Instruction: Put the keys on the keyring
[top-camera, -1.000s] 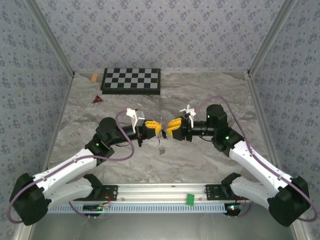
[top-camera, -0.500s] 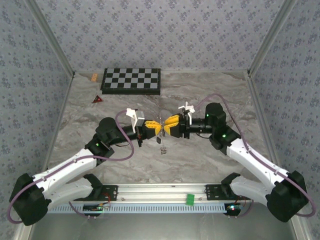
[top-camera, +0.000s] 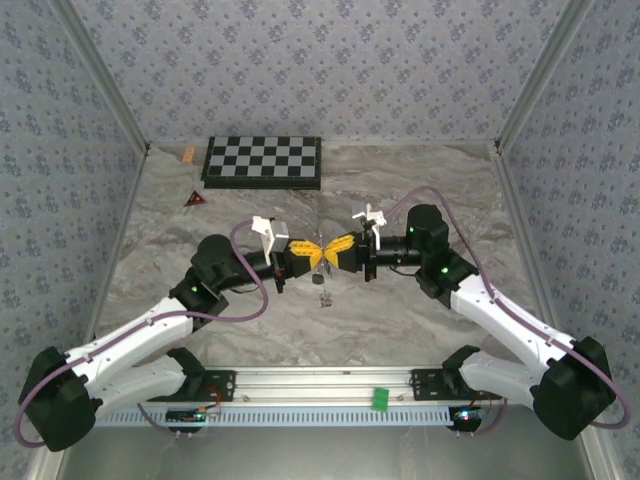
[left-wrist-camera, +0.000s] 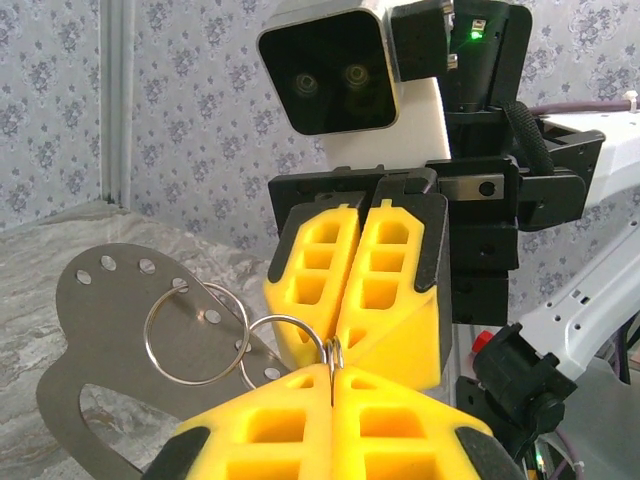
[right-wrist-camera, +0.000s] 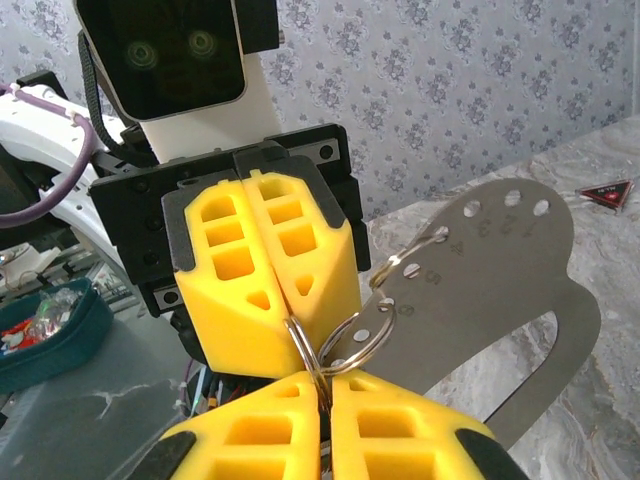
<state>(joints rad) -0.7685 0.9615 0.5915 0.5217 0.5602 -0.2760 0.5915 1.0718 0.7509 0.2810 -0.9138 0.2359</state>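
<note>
The one container is a blue-green tub (right-wrist-camera: 55, 355) at the left edge of the right wrist view, behind the left arm, with crinkled clear stuff in it (too blurred to name).

Above the middle of the table (top-camera: 420, 330) the two grippers meet tip to tip. The left gripper (left-wrist-camera: 332, 375) is closed tight, its yellow fingers pinching the wire of the keyring (left-wrist-camera: 285, 318). The right gripper (right-wrist-camera: 322, 385) is closed as well and nips the same loop from the other side. So the keyring sits in the air between the two sets of fingertips, held by both.

A second ring (left-wrist-camera: 148, 335) hangs linked beside the keyring and passes through a hole in a flat grey metal plate (left-wrist-camera: 85, 330), which has a row of small holes along its curved edge. In both wrist views the yellow fingers cover the lower part of the keyring.

From above, a small dark piece (top-camera: 321, 280) hangs just under the meeting point, too small to make out.

At the far side of the table lie one chessboard (top-camera: 263, 160) and one red triangle (top-camera: 195, 199), well apart from the grippers.

Counted: two grippers, three rings, one plate, one tub.
</note>
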